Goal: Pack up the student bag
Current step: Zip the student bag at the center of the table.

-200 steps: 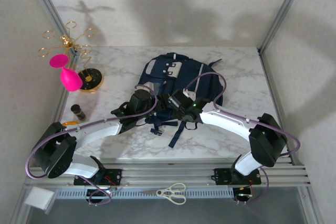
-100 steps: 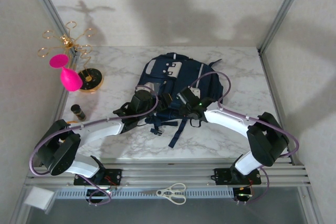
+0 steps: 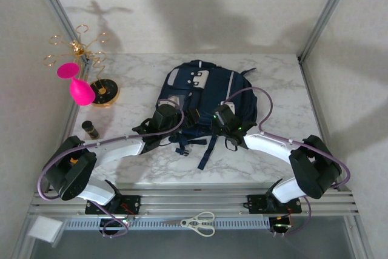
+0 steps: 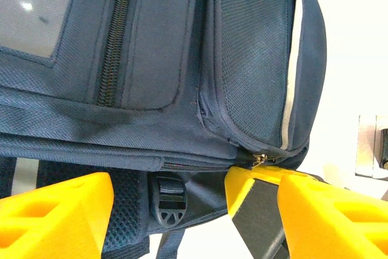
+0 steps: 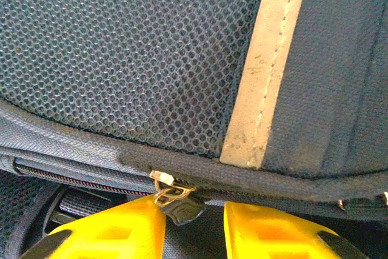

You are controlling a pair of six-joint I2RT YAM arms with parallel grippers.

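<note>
Student bag (image 3: 203,89): lies flat in the middle of the marble surface (image 3: 282,92), pale stripe up, straps toward the arms.
Left tool (image 4: 170,180): fingers spread wide at the bag's lower edge, a black buckle (image 4: 169,206) in the gap.
Right tool (image 5: 194,205): fingers apart under the mesh pocket, the zipper pull (image 5: 177,203) between them, against one finger.
Scissors (image 3: 200,222): on the near rail.

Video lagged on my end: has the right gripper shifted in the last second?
Yes. The right gripper slid rightward along the near edge of the backpack, toward its right corner.
</note>
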